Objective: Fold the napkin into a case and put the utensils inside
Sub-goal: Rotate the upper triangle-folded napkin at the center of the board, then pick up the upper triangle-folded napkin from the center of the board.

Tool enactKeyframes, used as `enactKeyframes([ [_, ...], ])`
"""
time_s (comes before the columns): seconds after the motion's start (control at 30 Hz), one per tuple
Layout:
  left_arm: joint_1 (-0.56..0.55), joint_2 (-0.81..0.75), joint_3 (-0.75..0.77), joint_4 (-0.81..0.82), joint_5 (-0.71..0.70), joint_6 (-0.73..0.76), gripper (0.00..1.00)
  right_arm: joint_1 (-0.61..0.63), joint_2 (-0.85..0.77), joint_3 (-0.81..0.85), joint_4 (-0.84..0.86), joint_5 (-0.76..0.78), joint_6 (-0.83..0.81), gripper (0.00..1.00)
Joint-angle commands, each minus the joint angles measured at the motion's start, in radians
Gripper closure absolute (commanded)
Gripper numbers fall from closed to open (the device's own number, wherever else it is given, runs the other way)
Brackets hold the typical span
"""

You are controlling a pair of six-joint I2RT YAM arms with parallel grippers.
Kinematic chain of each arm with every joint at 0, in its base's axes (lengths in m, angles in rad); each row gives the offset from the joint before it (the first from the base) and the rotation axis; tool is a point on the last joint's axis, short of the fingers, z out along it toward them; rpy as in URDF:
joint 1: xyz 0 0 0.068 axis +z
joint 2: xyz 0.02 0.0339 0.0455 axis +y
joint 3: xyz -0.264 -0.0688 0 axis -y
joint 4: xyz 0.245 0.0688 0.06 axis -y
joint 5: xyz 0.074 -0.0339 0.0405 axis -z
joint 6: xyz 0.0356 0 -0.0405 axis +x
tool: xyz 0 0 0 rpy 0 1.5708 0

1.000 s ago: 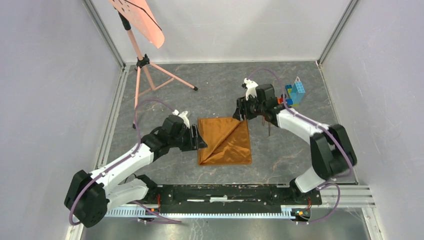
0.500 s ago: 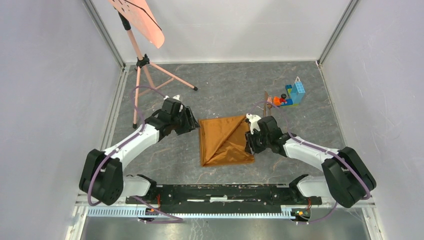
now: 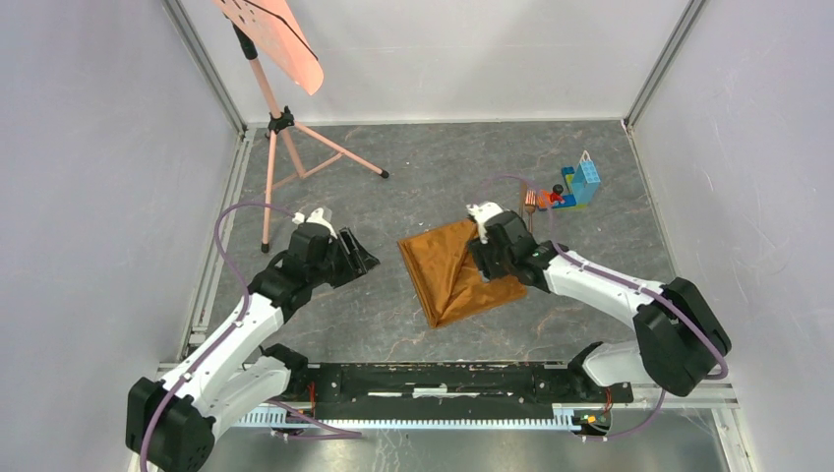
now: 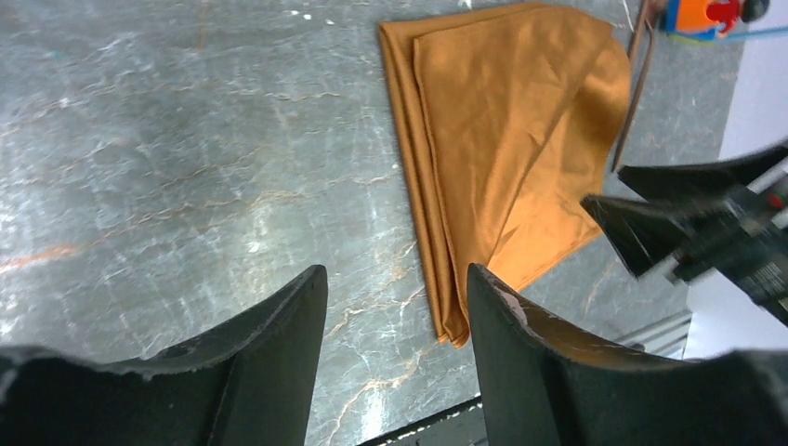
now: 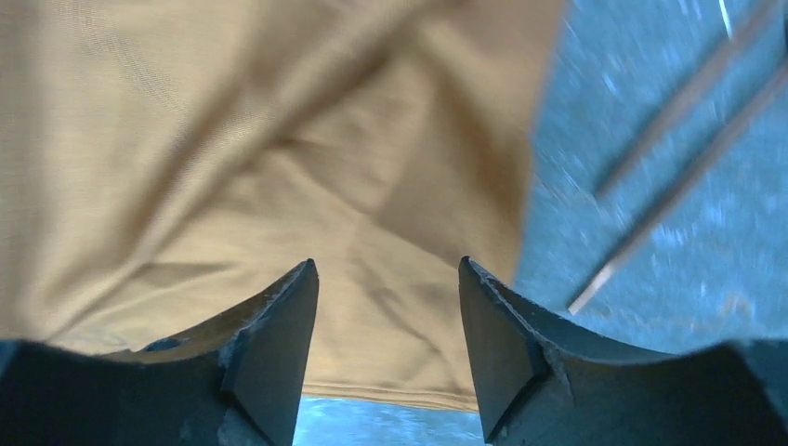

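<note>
The orange-brown napkin (image 3: 450, 273) lies folded on the table, turned at an angle, with a diagonal flap on top. It also shows in the left wrist view (image 4: 520, 139) and fills the right wrist view (image 5: 260, 139). My right gripper (image 3: 482, 260) hovers open and empty over the napkin's right edge (image 5: 386, 269). My left gripper (image 3: 360, 258) is open and empty, left of the napkin and apart from it (image 4: 395, 279). The utensils (image 3: 532, 203), thin dark reddish-brown pieces, lie right of the napkin by the toy bricks; two slim shafts (image 5: 683, 139) show in the right wrist view.
A colourful toy brick pile (image 3: 575, 187) sits at the back right. A salmon-pink sheet on a tripod stand (image 3: 280, 128) stands at the back left. Grey walls close in the table on three sides.
The napkin has been turned and shifted, now lying askew. My left gripper has pulled back to the left, away from it. My right gripper has moved down along the napkin's right side.
</note>
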Motion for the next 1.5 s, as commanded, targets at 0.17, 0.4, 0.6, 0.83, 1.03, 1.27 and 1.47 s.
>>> enactKeyframes([
  [0.17,0.029,-0.049,0.004,-0.121,-0.177,-0.151,0.31,0.393,0.03,0.194,-0.173,-0.014,0.028,0.27],
  [0.4,0.032,-0.052,-0.009,-0.113,-0.161,-0.139,0.31,0.558,0.169,0.308,-0.189,0.057,0.111,0.39],
  [0.6,0.035,-0.1,-0.031,-0.126,-0.154,-0.134,0.31,0.592,0.259,0.35,-0.209,0.098,0.135,0.41],
  [0.83,0.04,-0.143,-0.025,-0.17,-0.188,-0.109,0.29,0.598,0.312,0.364,-0.209,0.111,0.159,0.42],
  [1.03,0.044,-0.147,-0.027,-0.173,-0.194,-0.101,0.29,0.612,0.342,0.366,-0.206,0.131,0.174,0.47],
  [1.27,0.046,-0.142,-0.031,-0.172,-0.194,-0.098,0.29,0.647,0.354,0.421,-0.262,0.197,0.171,0.44],
  [1.47,0.05,-0.14,-0.033,-0.167,-0.191,-0.099,0.28,0.652,0.351,0.407,-0.24,0.192,0.18,0.48],
])
